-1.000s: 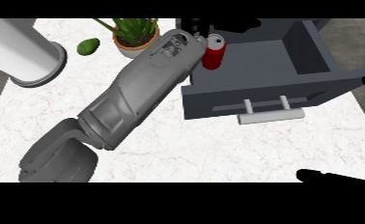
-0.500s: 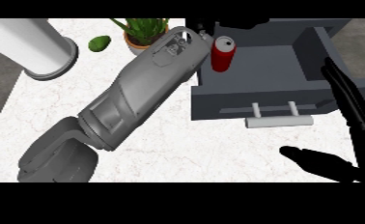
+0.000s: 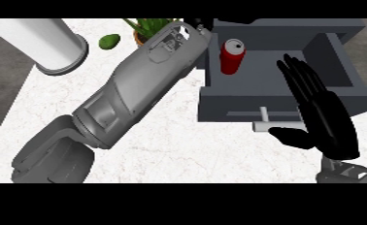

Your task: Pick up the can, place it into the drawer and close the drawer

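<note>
**Count of things on the counter**

One red can, one grey drawer (open), one white cylinder, one potted plant, one small green fruit, and two hands: left hand, right hand.

A white marbled surface fills most of the view. At its far left corner stands a tall white cylinder with a grey base. Just beside it, nearer to the fingers, lies a small green fruit. A potted plant with thin green leaves stands next to the fruit, partly hidden.
</note>
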